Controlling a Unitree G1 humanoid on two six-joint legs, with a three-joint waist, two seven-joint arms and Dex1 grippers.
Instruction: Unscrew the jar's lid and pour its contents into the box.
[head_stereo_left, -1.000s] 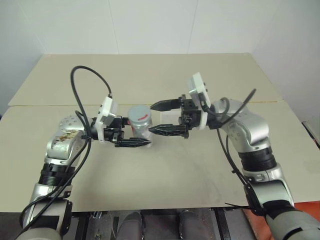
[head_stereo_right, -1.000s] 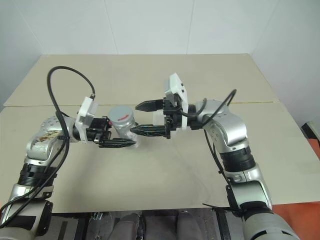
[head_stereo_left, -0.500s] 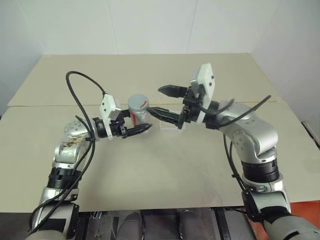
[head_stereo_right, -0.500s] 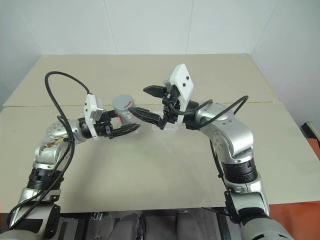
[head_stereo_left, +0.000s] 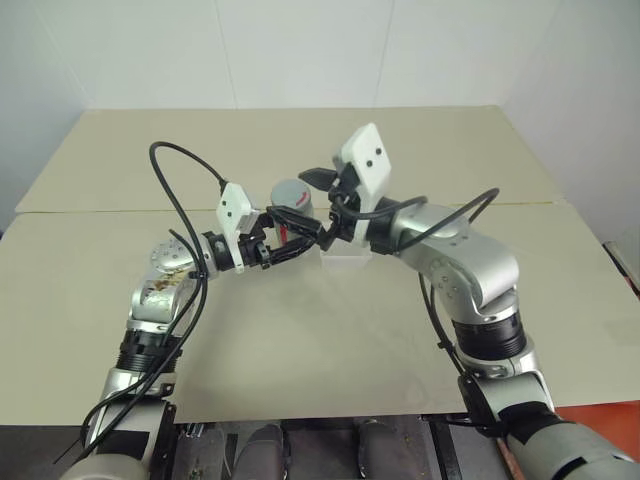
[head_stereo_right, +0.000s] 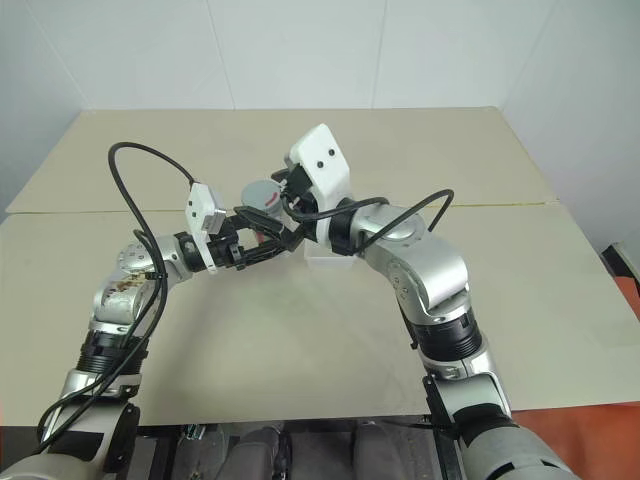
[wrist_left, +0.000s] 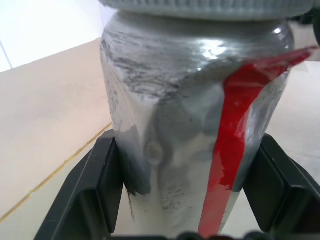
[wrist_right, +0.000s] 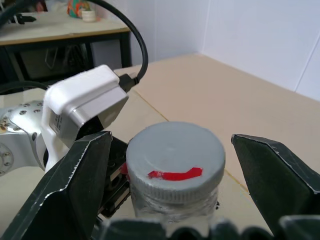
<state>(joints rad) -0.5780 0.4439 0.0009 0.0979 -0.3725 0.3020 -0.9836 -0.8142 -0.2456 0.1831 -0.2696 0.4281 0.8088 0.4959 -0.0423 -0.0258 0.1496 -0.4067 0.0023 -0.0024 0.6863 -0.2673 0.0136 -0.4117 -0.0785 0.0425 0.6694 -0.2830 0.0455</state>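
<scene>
The silvery jar (wrist_left: 165, 130) with a red stripe down its side stands upright above the table, and my left gripper (head_stereo_left: 288, 236) is shut on its body. Its grey lid (wrist_right: 175, 152), marked with red on top, sits on the jar. My right gripper (wrist_right: 175, 172) is open, one finger on each side of the lid and a gap on both sides. The clear plastic box (head_stereo_left: 346, 262) rests on the table just right of the jar, below my right wrist. The contents are hidden inside the jar.
The beige table (head_stereo_left: 320, 340) spreads wide around both arms, with a seam (head_stereo_left: 520, 204) running across it behind the jar. Black cables (head_stereo_left: 170, 160) loop above my left forearm. White walls rise behind the table's far edge.
My left gripper has carried the jar farther from me and to the right. My right gripper has swung left and up, and its open fingers now flank the lid.
</scene>
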